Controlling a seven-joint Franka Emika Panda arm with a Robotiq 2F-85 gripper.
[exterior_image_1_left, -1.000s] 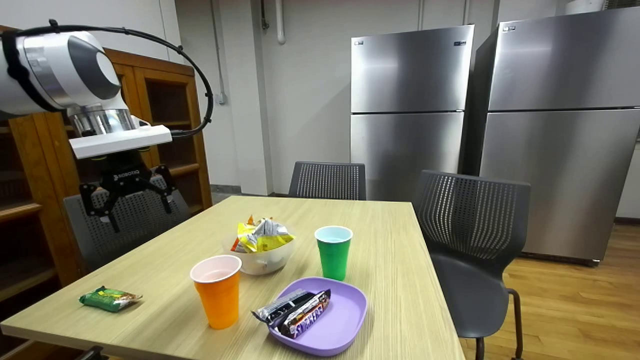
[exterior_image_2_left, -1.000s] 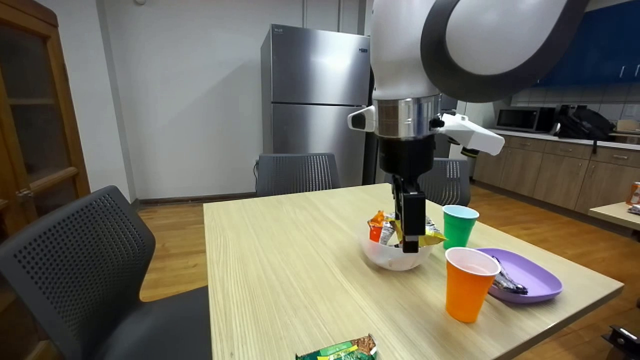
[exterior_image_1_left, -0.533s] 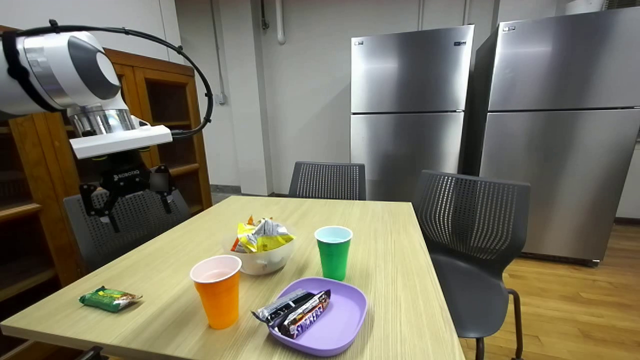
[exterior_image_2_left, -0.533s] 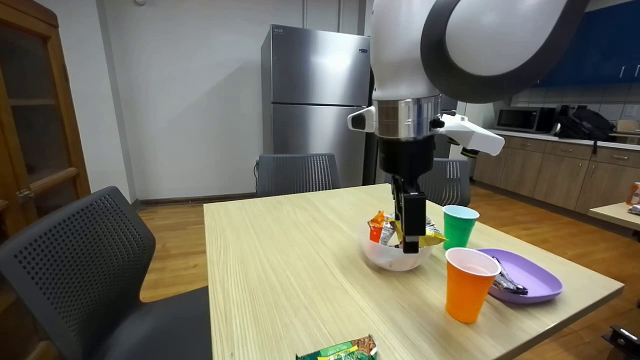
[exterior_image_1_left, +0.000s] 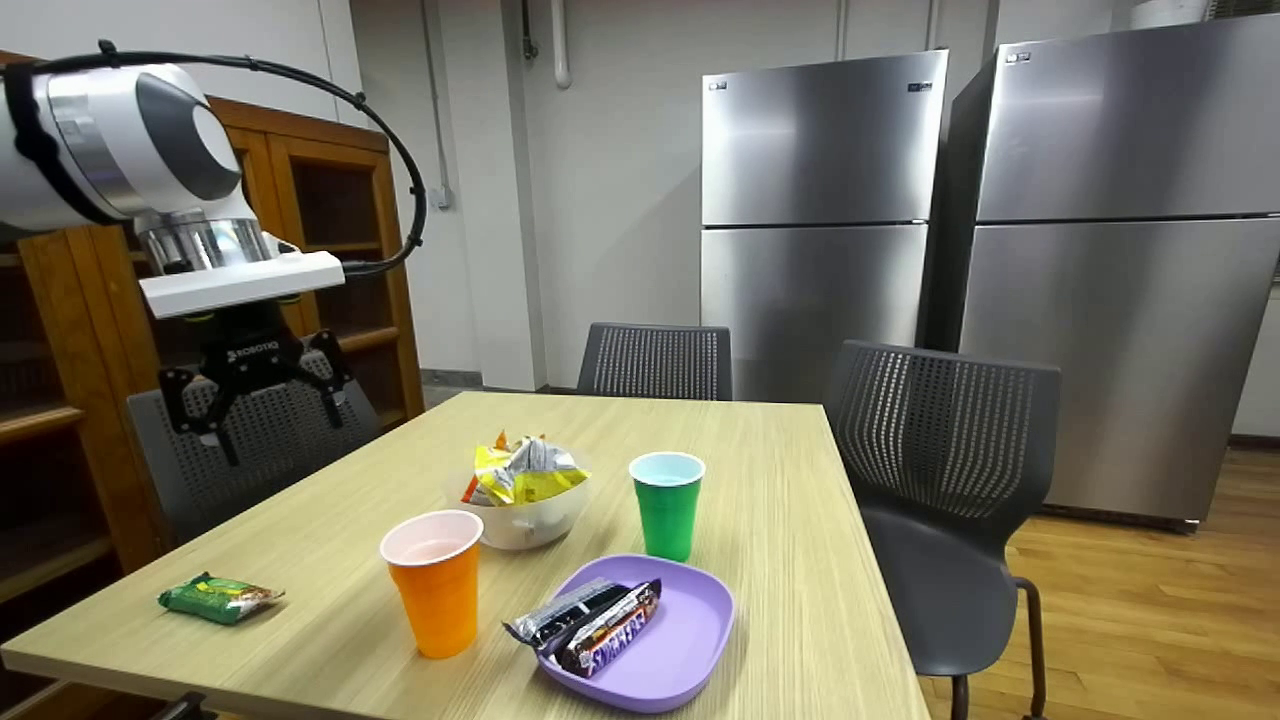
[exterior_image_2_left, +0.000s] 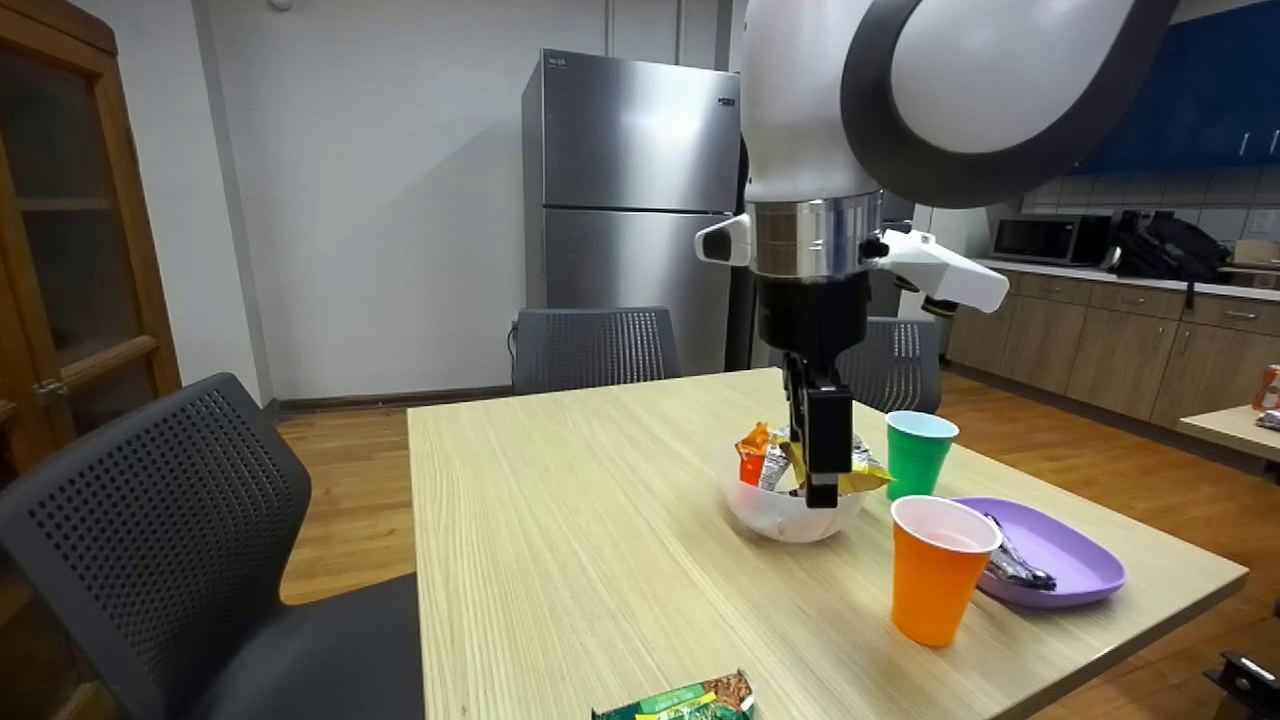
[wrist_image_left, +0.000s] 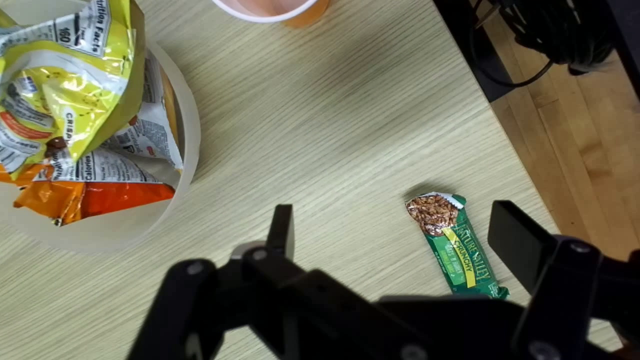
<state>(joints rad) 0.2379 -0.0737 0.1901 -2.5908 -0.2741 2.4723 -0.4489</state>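
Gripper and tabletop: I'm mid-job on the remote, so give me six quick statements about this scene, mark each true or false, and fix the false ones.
1. The gripper is open and holds nothing. True.
2. The orange cup lies on its side. False: it stands upright.
3. The white bowl holds snack bags. True.
4. The Snickers bar lies among the snack bags. False: it lies on the purple plate, beside another wrapped bar.
5. The Nature Valley bar lies directly on the table. True.
6. The green cup stands inside the white bowl. False: it stands on the table.
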